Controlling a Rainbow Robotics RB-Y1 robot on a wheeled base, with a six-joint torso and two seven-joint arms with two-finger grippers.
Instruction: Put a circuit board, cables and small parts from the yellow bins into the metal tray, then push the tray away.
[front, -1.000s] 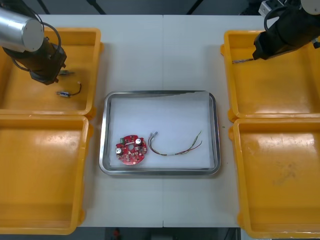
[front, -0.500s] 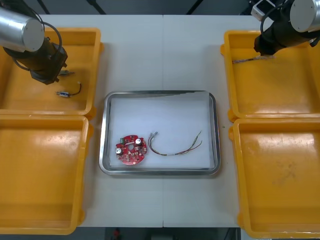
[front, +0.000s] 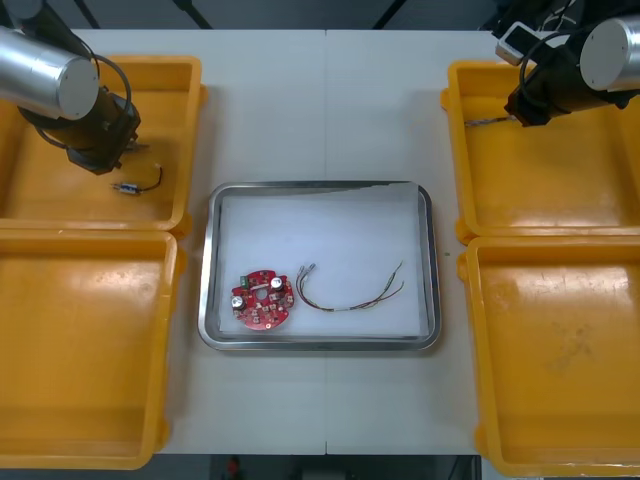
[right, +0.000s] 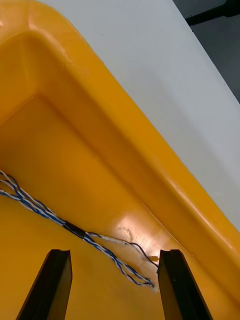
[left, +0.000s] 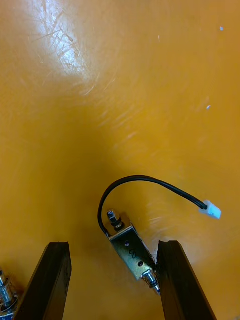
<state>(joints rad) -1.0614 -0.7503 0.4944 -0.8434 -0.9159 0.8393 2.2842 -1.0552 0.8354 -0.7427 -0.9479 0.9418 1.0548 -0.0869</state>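
In the far left yellow bin (front: 40, 195) lies a small metal part (front: 126, 187) with a black cable. My left gripper (front: 103, 160) hovers just beyond it. In the left wrist view that gripper (left: 114, 245) is open, and the small metal part (left: 132, 250) lies between its fingers, nearer one finger (left: 175, 280). My right gripper (front: 522, 112) is over the far right bin (front: 560, 190), at the end of a twisted blue and white cable (front: 486, 122). That gripper (right: 115, 252) is open too, with the cable's end (right: 132, 275) between its fingers. The metal tray (front: 215, 260) holds a round red circuit board (front: 262, 298) and a red and yellow cable (front: 350, 295).
The part's black cable (left: 145, 179) ends in a white plug (left: 212, 209). Another small metal part (left: 5, 292) sits beside my left finger. The two near bins (front: 80, 350) (front: 560, 350) flank the tray. The far right bin's wall (right: 125, 135) rises close behind the blue and white cable.
My right arm has turned and come down toward the cable's end. The left gripper has barely moved.
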